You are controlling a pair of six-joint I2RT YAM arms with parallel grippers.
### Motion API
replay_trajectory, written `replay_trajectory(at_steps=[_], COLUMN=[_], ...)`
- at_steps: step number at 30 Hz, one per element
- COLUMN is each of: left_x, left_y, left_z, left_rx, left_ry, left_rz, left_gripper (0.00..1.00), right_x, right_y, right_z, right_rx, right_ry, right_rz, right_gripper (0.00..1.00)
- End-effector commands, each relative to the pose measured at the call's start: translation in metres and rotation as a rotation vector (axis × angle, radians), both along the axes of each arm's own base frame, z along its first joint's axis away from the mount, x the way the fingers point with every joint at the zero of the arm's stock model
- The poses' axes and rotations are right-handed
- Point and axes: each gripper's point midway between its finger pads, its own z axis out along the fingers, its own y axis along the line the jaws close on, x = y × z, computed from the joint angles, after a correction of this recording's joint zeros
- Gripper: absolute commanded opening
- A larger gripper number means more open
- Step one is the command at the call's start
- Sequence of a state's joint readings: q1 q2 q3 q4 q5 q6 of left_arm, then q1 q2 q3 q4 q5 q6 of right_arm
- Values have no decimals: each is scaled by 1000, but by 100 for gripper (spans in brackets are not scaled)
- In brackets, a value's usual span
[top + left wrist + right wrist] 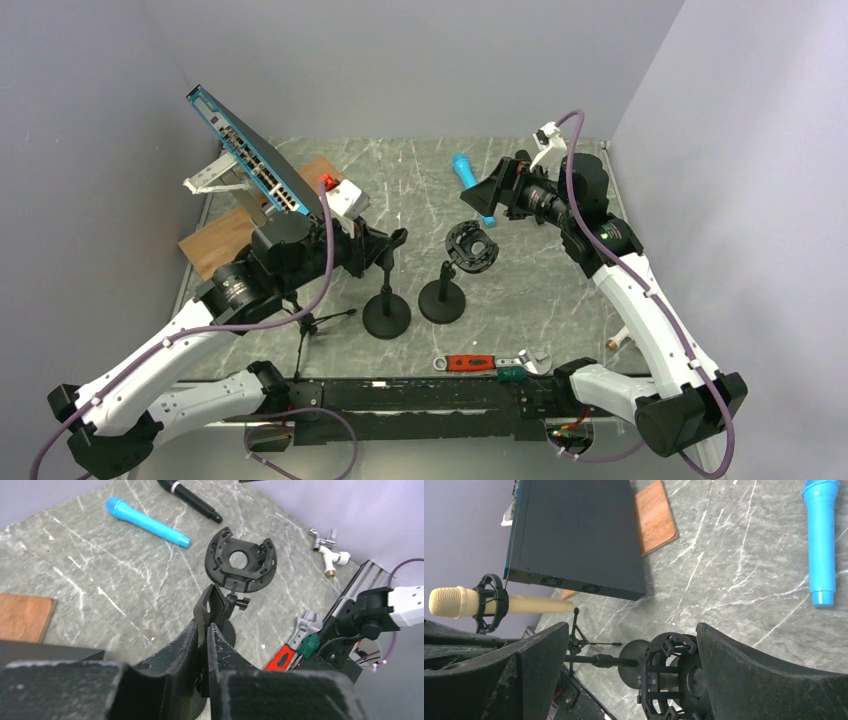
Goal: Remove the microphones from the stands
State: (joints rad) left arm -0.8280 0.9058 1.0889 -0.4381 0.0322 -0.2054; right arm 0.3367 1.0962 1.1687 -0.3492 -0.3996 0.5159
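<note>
Now, left jaws clamped on clip stand [386,312], right jaws wide apart near shock-mount stand [442,300]

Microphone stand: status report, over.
Left pincer shut on stand clip. Right pincer open, facing shock mount. Beige microphone seated on tripod stand. Blue microphone loose nearby.

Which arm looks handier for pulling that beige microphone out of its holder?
Probably the right. The right gripper is open and free. The left gripper is shut on an empty stand's clip and would have to let go first.
</note>
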Motion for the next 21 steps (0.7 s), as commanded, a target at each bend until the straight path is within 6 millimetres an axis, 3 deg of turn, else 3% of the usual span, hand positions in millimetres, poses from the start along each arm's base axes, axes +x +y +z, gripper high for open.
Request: replay_trajectory(at_steps=[1,6,14,21], left_x=[-43,-48,-47,-56], left_y=[26,40,64,65], left_z=[-138,-155,-160,-168], left_rx=[382,456,484,470], left_ry=[346,371,374,411], left_rz=[-25,24,128,133], left_gripper=[17,15,13,13], right_x=[2,2,2,-1], right_y=[2,3,6,4], right_z=[4,0,-5,-4], right_rx=[11,6,10,3], right_ry=[-32,-23,-13,-16], right_rz=[-1,0,5,-1], right_gripper=[100,100,100,100])
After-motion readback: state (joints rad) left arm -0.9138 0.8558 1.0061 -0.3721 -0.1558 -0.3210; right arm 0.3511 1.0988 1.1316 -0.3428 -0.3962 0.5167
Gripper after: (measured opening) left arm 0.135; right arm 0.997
